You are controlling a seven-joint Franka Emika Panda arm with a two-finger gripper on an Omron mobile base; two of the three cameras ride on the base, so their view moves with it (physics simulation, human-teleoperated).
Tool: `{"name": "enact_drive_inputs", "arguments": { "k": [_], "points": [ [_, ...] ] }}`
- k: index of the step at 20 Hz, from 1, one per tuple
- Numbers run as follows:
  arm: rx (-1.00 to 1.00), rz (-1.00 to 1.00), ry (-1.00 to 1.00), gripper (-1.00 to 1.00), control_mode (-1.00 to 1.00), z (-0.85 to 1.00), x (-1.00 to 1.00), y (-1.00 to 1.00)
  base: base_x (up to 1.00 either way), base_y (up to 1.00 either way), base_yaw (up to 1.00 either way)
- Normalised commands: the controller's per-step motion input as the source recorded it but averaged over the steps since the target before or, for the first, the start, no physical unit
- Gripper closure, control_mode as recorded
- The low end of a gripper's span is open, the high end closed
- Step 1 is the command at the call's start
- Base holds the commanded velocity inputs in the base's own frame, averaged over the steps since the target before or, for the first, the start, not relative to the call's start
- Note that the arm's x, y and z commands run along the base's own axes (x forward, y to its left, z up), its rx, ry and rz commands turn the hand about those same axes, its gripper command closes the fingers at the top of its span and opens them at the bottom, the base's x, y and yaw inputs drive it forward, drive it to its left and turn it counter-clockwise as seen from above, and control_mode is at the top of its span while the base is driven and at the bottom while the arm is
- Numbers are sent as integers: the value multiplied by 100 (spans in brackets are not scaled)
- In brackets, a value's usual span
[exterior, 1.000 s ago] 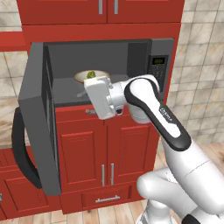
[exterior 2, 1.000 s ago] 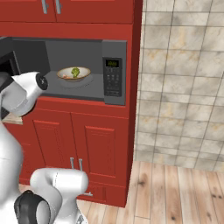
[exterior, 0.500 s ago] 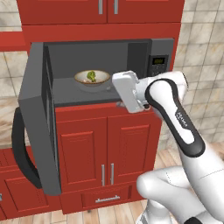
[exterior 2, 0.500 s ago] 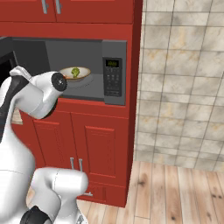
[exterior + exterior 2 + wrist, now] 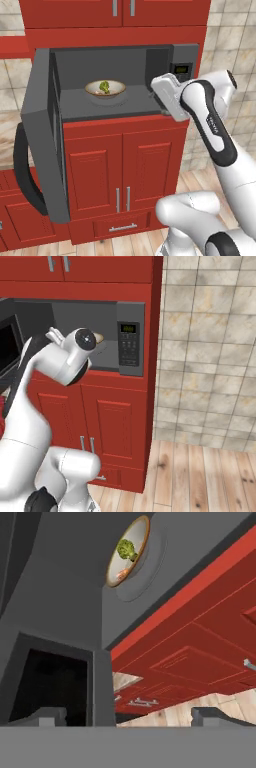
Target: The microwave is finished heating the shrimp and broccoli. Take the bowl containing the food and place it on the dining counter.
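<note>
Even, flat rendered light with no glare or blur; edges stay sharp. The microwave (image 5: 115,75) cavity is dimmer, with a soft shadow ring beneath the bowl (image 5: 129,551)

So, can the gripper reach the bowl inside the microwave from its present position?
Probably yes. The microwave door stands wide open, nothing lies between the gripper and the bowl, and the hand sits at the cavity's right edge.

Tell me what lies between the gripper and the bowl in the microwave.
Nothing: in the left base view, bare dark-grey microwave floor separates the bowl from the gripper at the right of the opening. The hand view shows the same bare stretch.
</note>
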Motion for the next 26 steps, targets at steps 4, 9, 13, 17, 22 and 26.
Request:
{"name": "enact_drive_inputs", "arguments": {
  "k": [4, 9, 13, 17, 22, 26],
  "points": [
    [0, -30, 0, -100, -100, -20, 83, 4, 0, 0, 0],
    [0, -24, 4, -100, -100, -5, 87, 9, 0, 0, 0],
    [0, -13, 15, -100, -100, -15, 80, 0, 0, 0, 0],
    [0, -1, 27, -100, -100, -12, 61, -3, 0, 0, 0],
    [0, 0, 41, -100, -100, 0, 37, -1, 0, 0, 0],
    [0, 0, 0, -100, -100, -22, 15, 0, 0, 0, 0]
  ]
}}
